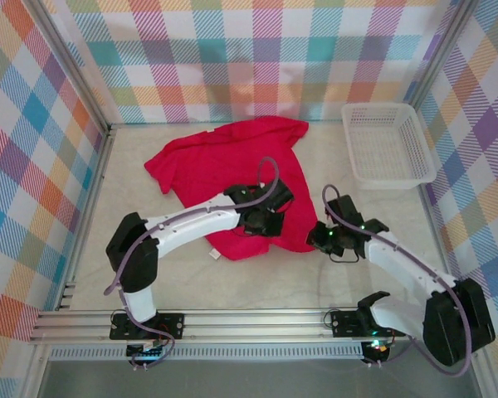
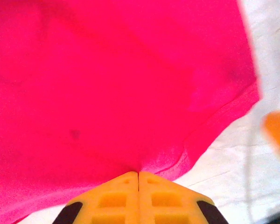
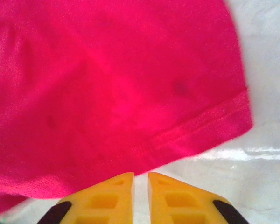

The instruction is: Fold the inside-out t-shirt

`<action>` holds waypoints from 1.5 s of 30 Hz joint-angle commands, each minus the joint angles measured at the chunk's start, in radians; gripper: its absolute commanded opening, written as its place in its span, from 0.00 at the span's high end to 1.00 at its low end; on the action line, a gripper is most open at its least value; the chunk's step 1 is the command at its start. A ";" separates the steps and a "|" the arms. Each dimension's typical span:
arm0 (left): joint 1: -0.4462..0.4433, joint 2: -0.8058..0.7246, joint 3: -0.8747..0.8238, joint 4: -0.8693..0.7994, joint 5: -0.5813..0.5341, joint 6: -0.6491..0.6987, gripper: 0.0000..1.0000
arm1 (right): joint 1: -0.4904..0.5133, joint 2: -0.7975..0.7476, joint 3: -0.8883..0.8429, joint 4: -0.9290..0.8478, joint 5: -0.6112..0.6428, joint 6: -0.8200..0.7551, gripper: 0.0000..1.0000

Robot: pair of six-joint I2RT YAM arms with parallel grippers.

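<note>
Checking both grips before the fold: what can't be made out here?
Right wrist: nothing hidden at the grip; the right gripper's fingers are apart, with no t-shirt hem between them.
Top: left gripper fingertips, hidden under its wrist.
Left wrist: orange blur, out of focus, cut by the right edge.

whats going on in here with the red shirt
Two robot arms are working on a bright red soft cloth t-shirt that lies rumpled on the pale table. The left tool is shut, pinching the shirt's near edge so the cloth puckers at its tips. The right tool sits at the hem by the near right corner, its fingers a narrow gap apart with no cloth visibly between them. The shirt does not look folded yet.
</note>
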 commanded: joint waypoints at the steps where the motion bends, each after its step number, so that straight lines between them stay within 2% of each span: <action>1: 0.067 -0.044 0.111 -0.116 -0.032 0.038 1.00 | 0.079 -0.057 -0.069 0.088 -0.045 0.068 0.85; 5: 0.108 -0.049 0.184 -0.148 -0.034 0.047 1.00 | 0.192 -0.031 -0.118 0.258 -0.017 0.128 0.86; 7: 0.120 -0.051 0.205 -0.154 -0.027 0.050 1.00 | 0.239 0.053 -0.098 0.367 0.005 0.148 0.86; 14: 0.131 -0.071 0.251 -0.174 -0.020 0.031 1.00 | 0.259 0.460 0.147 0.609 0.158 0.227 0.90; 17: 0.134 -0.085 0.311 -0.179 -0.015 0.011 1.00 | 0.259 0.645 0.359 0.633 0.209 0.243 0.88; 18: 0.132 -0.087 0.331 -0.178 -0.005 0.006 1.00 | 0.259 0.691 0.423 0.611 0.221 0.248 0.84; 23: 0.134 -0.071 0.466 -0.189 0.021 -0.001 1.00 | 0.258 0.914 0.704 0.507 0.252 0.272 0.40; 26: 0.133 -0.046 0.568 -0.210 0.025 0.006 1.00 | 0.259 1.043 0.872 0.402 0.281 0.311 0.23; 30: 0.132 -0.032 0.659 -0.219 0.046 0.008 1.00 | 0.260 1.210 1.089 0.271 0.295 0.374 0.14; 33: 0.136 -0.039 0.698 -0.230 0.034 0.019 1.00 | 0.264 1.316 1.236 0.163 0.309 0.428 0.14; 34: 0.141 -0.043 0.704 -0.236 0.026 0.023 1.00 | 0.264 1.355 1.296 0.111 0.307 0.444 0.16; 36: 0.156 -0.058 0.695 -0.247 0.024 0.026 1.00 | 0.264 1.415 1.376 0.051 0.290 0.458 0.29; 38: 0.182 -0.084 0.652 -0.243 0.029 0.027 1.00 | 0.260 1.439 1.409 0.029 0.259 0.458 0.53; 41: 0.251 -0.143 0.532 -0.191 0.062 0.019 1.00 | 0.241 1.382 1.367 0.067 0.209 0.399 0.82; 43: 0.311 -0.174 0.448 -0.148 0.084 0.016 1.00 | 0.225 1.312 1.332 0.064 0.180 0.339 0.93; 45: 0.372 -0.189 0.374 -0.117 0.106 0.013 1.00 | 0.212 1.216 1.281 0.058 0.160 0.272 1.00</action>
